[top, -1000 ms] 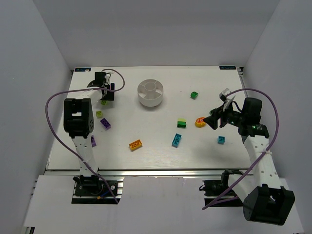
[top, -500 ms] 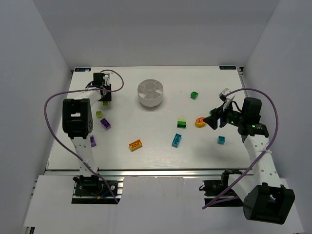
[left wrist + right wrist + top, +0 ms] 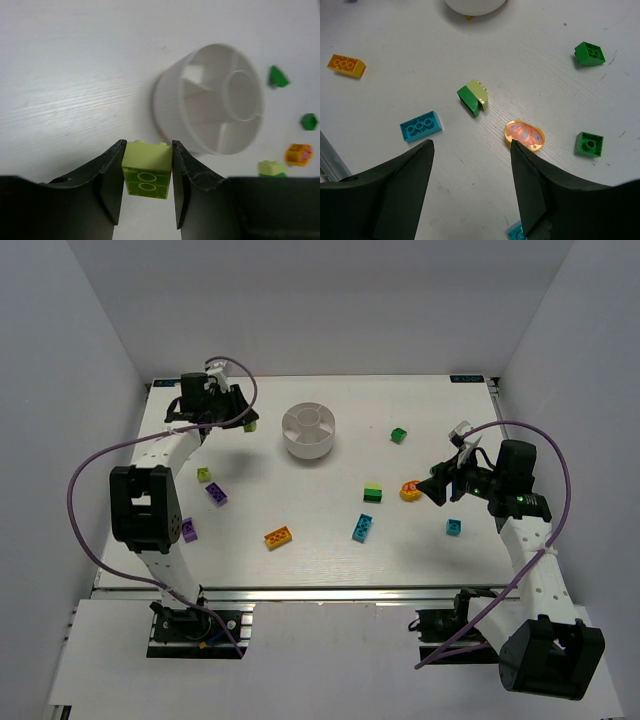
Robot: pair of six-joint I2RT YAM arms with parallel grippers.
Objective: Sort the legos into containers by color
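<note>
Tabletop: wrist view best shows left claw pinching lime brick.

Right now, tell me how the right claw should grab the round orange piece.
Take it by its rim, on two opposite edges, coming straight down from above. The round orange piece lies flat, face up, so only its thin edge offers a hold. Nothing lies against it, so the open right claw should fit on either side.
</note>
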